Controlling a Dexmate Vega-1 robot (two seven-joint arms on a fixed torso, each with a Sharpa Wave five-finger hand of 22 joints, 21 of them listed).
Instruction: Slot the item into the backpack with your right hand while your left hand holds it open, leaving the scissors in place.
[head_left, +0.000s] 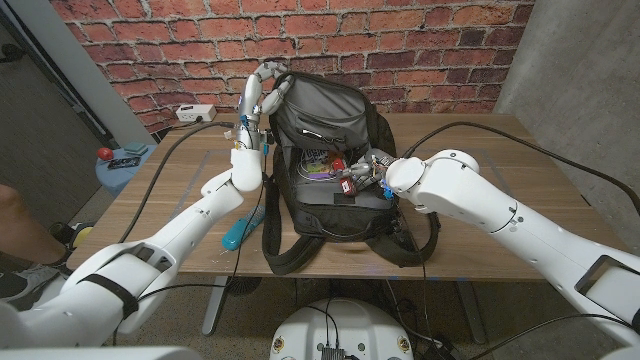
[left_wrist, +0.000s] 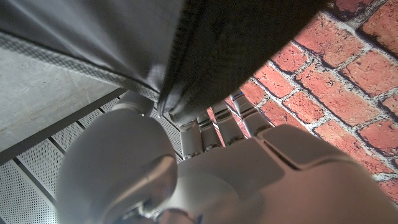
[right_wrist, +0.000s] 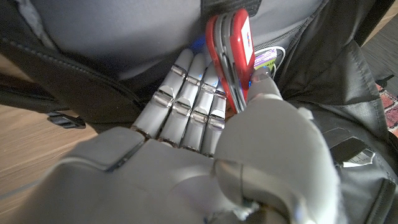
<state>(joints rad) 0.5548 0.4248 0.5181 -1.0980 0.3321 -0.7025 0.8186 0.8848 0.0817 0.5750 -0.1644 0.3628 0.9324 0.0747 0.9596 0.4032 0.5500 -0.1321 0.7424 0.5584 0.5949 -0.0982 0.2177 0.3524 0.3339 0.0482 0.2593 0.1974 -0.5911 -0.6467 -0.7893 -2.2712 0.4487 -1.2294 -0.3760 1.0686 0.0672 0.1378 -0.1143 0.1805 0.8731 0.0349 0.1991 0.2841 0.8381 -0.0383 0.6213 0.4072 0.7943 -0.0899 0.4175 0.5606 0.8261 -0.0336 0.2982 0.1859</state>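
A dark grey backpack (head_left: 322, 112) stands on the wooden table (head_left: 480, 200) with its mouth facing me. My left hand (head_left: 258, 100) grips the top rim of the flap and holds it up; in the left wrist view its fingers (left_wrist: 219, 129) curl over the fabric edge (left_wrist: 186, 93). At the opening, my right hand (head_left: 365, 176) pinches a red item (head_left: 338, 165). The right wrist view shows this red item (right_wrist: 233, 53) between thumb and fingers, partly inside the backpack (right_wrist: 112, 37). Teal-handled scissors (head_left: 237, 232) lie on the table left of the bag.
A strap (head_left: 300, 250) trails from the bag toward the table's front edge. Colourful items (head_left: 318, 170) lie inside the bag. A white power strip (head_left: 195, 113) sits at the back left. A blue stool (head_left: 120, 165) and a person's leg (head_left: 15, 215) are left of the table.
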